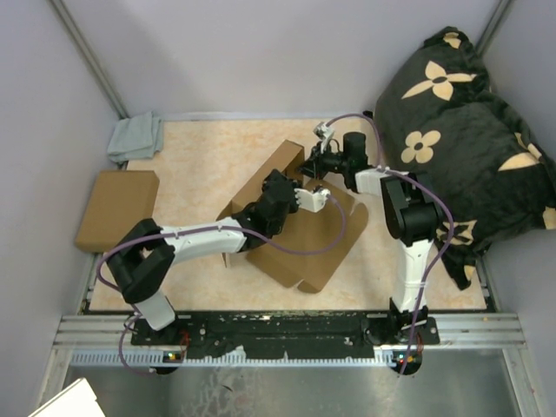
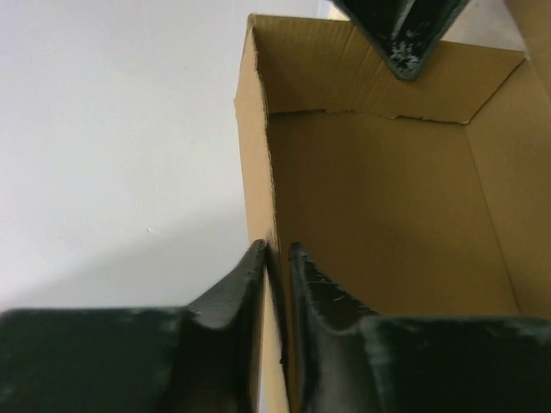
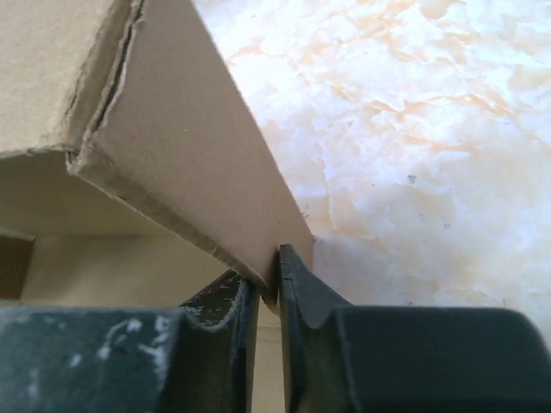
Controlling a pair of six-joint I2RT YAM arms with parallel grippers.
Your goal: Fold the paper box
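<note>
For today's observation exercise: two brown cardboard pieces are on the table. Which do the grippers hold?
The central paper box, pinched by left gripper and right gripper; the other cardboard lies untouched at far left.

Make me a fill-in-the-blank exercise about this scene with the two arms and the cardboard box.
1. The left gripper is ____ on an upright wall of the paper box.
2. The right gripper pinches a flap of that box, so ____ grippers hold it.
3. A grey cloth lies at the far ____ corner of the table.
4. The black cushion on the right bears beige ____.

Missing words: shut; both; left; flowers.
</note>
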